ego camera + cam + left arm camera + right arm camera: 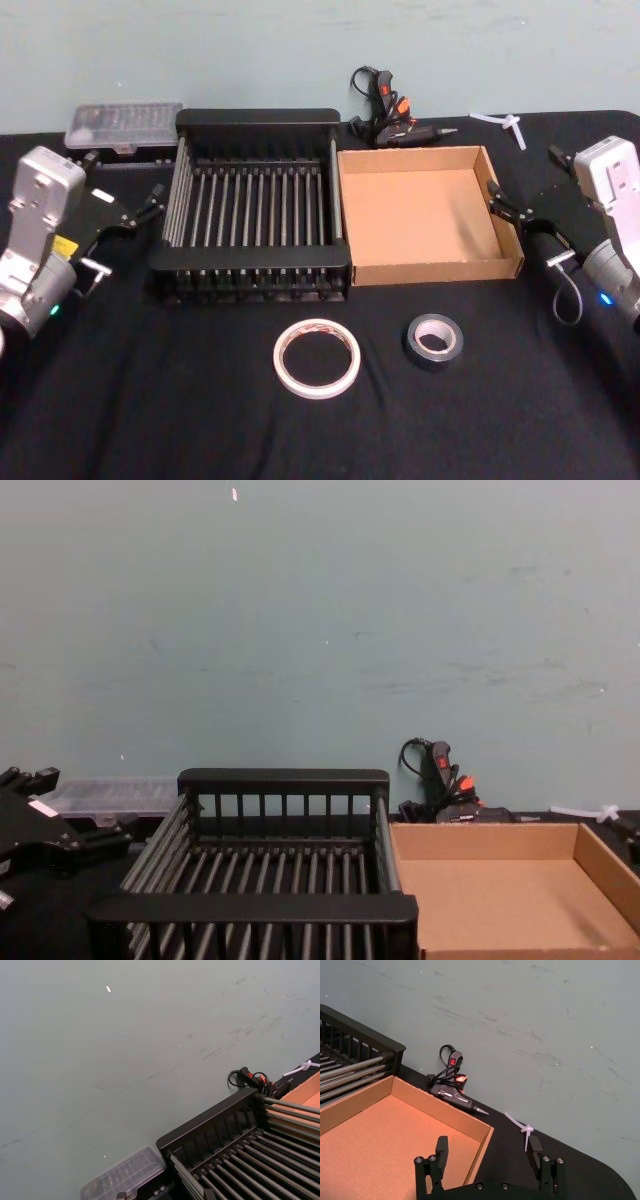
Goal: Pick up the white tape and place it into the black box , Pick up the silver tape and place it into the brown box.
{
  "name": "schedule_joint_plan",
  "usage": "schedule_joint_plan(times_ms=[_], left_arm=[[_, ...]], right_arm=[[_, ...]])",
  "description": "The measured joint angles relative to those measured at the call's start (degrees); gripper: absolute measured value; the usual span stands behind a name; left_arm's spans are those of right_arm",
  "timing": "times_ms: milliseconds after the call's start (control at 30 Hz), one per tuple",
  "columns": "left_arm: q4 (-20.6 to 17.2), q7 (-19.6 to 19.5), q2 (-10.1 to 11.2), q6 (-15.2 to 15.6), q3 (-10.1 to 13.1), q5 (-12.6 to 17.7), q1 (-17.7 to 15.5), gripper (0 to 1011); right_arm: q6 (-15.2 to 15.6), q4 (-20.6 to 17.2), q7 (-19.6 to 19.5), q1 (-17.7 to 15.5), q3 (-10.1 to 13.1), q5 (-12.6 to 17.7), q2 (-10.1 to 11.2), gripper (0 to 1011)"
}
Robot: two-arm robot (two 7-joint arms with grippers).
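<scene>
The white tape (316,358) lies flat on the black cloth near the table's front, with the smaller silver tape (435,341) to its right. Behind them stand the black box (250,259) and, to its right, the brown box (440,270); both are empty. The black box (283,778) and brown box (500,895) also face me in the chest view. My left gripper (152,201) hovers open beside the crate's left wall. At the cardboard box's right wall, my right gripper (497,198) is open, and its fingers (441,1147) hang over that box's corner (480,1132).
A black and orange glue gun (385,110) with its cord lies behind the boxes by the wall. A clear plastic case (122,125) sits at the back left, a white plastic tie (505,125) at the back right. Bare cloth surrounds the tapes.
</scene>
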Motion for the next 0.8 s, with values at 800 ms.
schedule_joint_plan(times_ms=[800], left_arm=[[0.00, 0.00, 0.00, 0.00, 0.00, 0.00, 0.00, 1001]], right_arm=[[0.00, 0.00, 0.00, 0.00, 0.00, 0.00, 0.00, 1002]])
